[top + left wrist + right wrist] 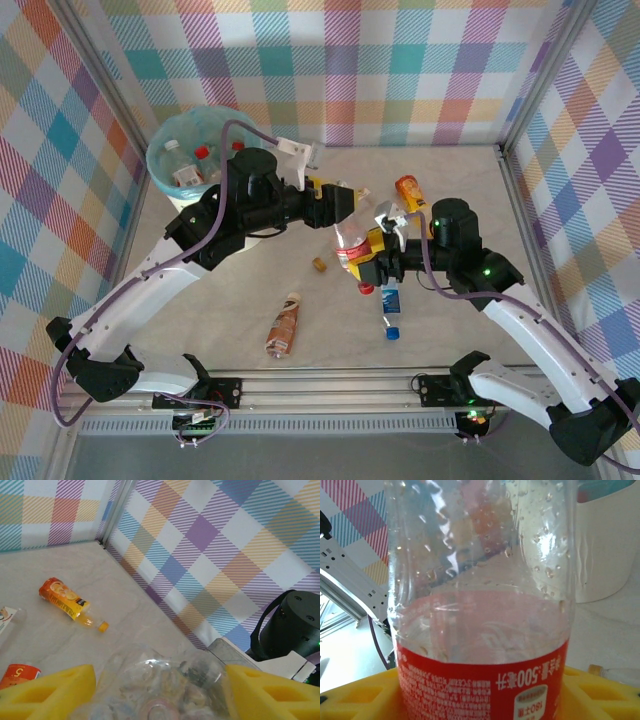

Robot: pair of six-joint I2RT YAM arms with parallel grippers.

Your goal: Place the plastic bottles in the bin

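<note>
A clear plastic bottle [351, 248] with a red label and a red cap hangs above the middle of the table, cap toward the near edge. My left gripper [347, 208] is closing on its base, and in the left wrist view the yellow pads [55, 690] are on both sides of the clear bottle [160, 685]. My right gripper [373, 262] is shut on the labelled part, which stands between the jaws as the bottle [480, 605] in the right wrist view. The bin [190, 150] stands at the far left with several bottles inside.
An orange bottle [410, 190] lies at the far right, also the orange bottle [65, 598] in the left wrist view. A blue-capped clear bottle [390, 305] and a brown bottle [284, 325] lie near the front. A small brown cap [319, 264] sits mid-table. The bin's white wall [605, 545] rises behind the held bottle.
</note>
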